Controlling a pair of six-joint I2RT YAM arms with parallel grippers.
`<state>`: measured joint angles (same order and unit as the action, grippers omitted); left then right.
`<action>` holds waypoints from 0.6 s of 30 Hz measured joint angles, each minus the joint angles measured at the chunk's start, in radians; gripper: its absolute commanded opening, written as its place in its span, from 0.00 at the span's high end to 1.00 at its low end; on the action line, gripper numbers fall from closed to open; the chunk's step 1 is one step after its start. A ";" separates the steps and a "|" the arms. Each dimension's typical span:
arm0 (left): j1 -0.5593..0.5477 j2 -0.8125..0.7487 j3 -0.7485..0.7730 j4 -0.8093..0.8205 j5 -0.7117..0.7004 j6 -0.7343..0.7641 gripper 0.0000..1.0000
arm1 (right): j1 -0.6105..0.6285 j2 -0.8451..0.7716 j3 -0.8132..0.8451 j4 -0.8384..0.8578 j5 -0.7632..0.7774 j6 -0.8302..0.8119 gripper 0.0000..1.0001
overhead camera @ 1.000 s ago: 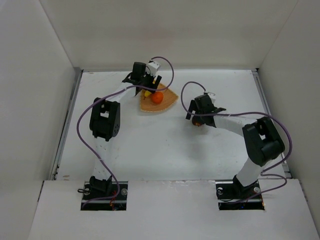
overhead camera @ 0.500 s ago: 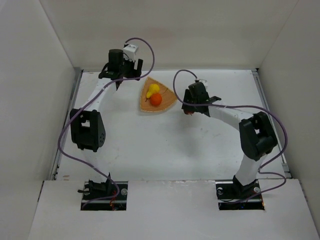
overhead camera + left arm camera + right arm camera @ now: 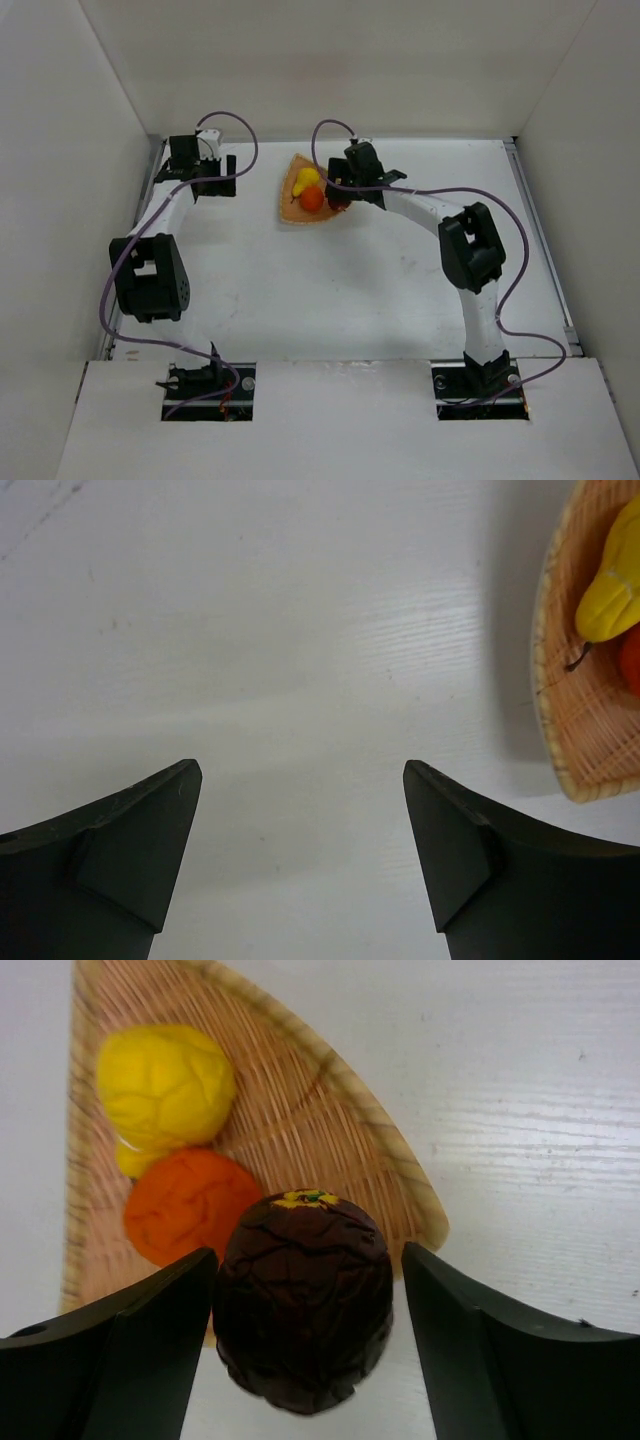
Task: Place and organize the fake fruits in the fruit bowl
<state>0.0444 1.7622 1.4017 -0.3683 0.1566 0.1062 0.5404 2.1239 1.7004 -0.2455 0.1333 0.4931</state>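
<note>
Leftmost, at the far left corner of the white surface [image 3: 300,290], the left gripper [image 3: 212,177] is seen well apart from the bowl [image 3: 290,212]. In the left wrist view its fingers [image 3: 150,830] are spread wide, nothing is held between them, and only bare surface is seen in the gap. The bowl's woven rim [image 3: 548,680] is caught at the right edge of that view, with part of the pear [image 3: 612,600] and a sliver of the orange fruit [image 3: 632,660] inside it.

Further right, the fan-shaped tan bowl is set on the surface toward the far side, its narrow corner turned away from the arms. Two fruits are contained in it. The yellow pear [image 3: 306,178] is lain nearer the narrow corner, and the orange fruit [image 3: 312,199] is placed just beside it toward the wide end; in the right wrist view the two [image 3: 165,1085] [image 3: 190,1205] are seen touching.

Rightmost, the right gripper [image 3: 345,195] is held over the bowl's right edge. Its fingers [image 3: 130,1350] are opening around the maroon fruit [image 3: 305,1300], which is seen upright between them, a small yellow-green spot shown on its top. From the wrist camera the fruit is seen over the bowl's rim [image 3: 380,1150], just beside the orange fruit. Whether it touches the bowl cannot be told.
</note>
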 measured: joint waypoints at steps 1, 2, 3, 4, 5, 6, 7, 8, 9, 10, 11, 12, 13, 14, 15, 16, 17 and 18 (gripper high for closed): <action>0.011 -0.010 -0.015 -0.002 0.000 -0.001 0.15 | 0.000 0.006 0.000 -0.009 -0.005 0.000 0.00; 0.023 -0.024 -0.030 -0.002 0.000 -0.002 0.14 | 0.001 0.008 0.000 -0.013 -0.011 -0.007 0.00; 0.034 -0.039 -0.042 -0.003 0.000 -0.002 0.13 | 0.003 0.008 0.000 -0.016 -0.017 -0.009 0.00; 0.045 -0.053 -0.050 -0.003 0.000 -0.003 0.12 | 0.004 0.005 0.000 -0.016 -0.022 -0.009 0.00; 0.055 -0.067 -0.054 -0.002 0.000 -0.004 0.10 | 0.005 -0.001 0.000 -0.016 -0.027 -0.010 0.00; 0.066 -0.080 -0.055 -0.003 0.000 -0.006 0.09 | 0.006 -0.008 0.000 -0.017 -0.029 -0.011 0.00; 0.077 -0.093 -0.055 -0.001 -0.001 -0.010 0.09 | 0.007 -0.021 -0.002 -0.017 -0.031 -0.012 0.00; 0.088 -0.105 -0.055 0.000 -0.002 -0.015 0.09 | 0.008 -0.040 -0.009 -0.016 -0.032 -0.014 0.00; 0.100 -0.119 -0.057 0.002 -0.003 -0.022 0.07 | 0.009 -0.068 -0.023 -0.016 -0.033 -0.015 0.00; 0.112 -0.135 -0.063 0.007 -0.003 -0.031 0.07 | 0.009 -0.110 -0.049 -0.015 -0.033 -0.016 0.00; 0.126 -0.152 -0.070 0.012 -0.005 -0.042 0.03 | 0.010 -0.163 -0.083 -0.014 -0.032 -0.018 0.00; 0.143 -0.169 -0.082 0.022 -0.007 -0.054 0.01 | 0.010 -0.216 -0.117 -0.013 -0.029 -0.019 0.00; 0.163 -0.185 -0.094 0.027 -0.009 -0.065 0.01 | 0.008 -0.285 -0.164 -0.009 -0.026 -0.019 0.00; 0.188 -0.204 -0.111 0.034 -0.010 -0.079 0.01 | 0.003 -0.350 -0.208 -0.005 -0.025 -0.019 0.00; 0.216 -0.224 -0.132 0.041 -0.011 -0.092 0.00 | -0.003 -0.426 -0.261 0.001 -0.026 -0.019 0.00; 0.246 -0.244 -0.154 0.049 -0.012 -0.105 0.00 | -0.016 -0.494 -0.309 0.010 -0.025 -0.021 0.00; 0.270 -0.262 -0.174 0.056 -0.013 -0.115 0.00 | -0.040 -0.570 -0.369 0.025 -0.026 -0.023 0.00; 0.297 -0.281 -0.196 0.063 -0.013 -0.124 0.00 | -0.075 -0.644 -0.435 0.037 -0.028 -0.024 0.00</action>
<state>0.3416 1.4811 1.2057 -0.3050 0.1436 -0.0181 0.4652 1.4799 1.2655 -0.2081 0.1051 0.4690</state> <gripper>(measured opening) 0.997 0.999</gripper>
